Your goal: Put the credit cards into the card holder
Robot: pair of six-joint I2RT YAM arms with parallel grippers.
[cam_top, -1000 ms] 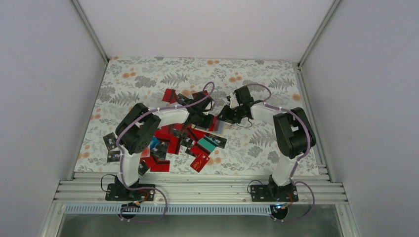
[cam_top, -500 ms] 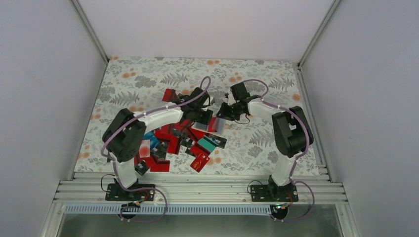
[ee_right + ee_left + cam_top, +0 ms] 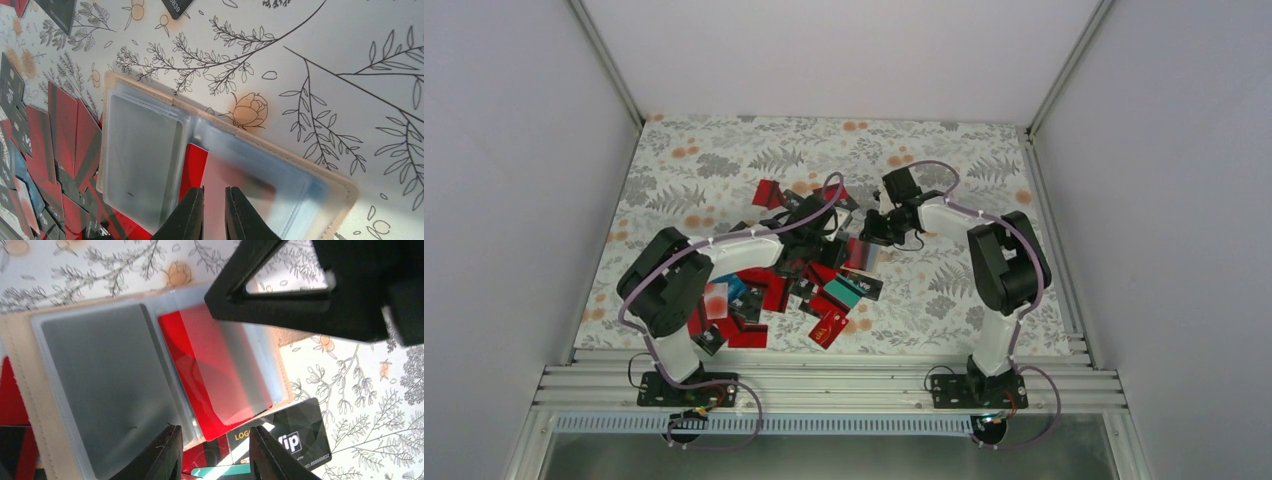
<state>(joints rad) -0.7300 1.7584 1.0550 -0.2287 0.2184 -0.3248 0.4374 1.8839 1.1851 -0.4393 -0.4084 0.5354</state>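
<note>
The holder (image 3: pixel 140 160) lies open on the desk (image 3: pixel 704 160), mid-frame in the top view, just right of the loose cards (image 3: pixel 764 290). A red card (image 3: pixel 200 370) sits partway in the sleeve of its right-hand page, with its left long edge uncovered along the spine. Our left fingers (image 3: pixel 167 455) are spread at the bottom of the left wrist view, straddling the card's lower end without touching it. We judge they are free to nudge the card further in. Our right fingers (image 3: pixel 192 215) are almost together at the sleeve's mouth, likely to keep the holder flat and the sleeve open. Whether they pinch the plastic we cannot tell. The left page's sleeve looks empty, and most cards wait outside.
</note>
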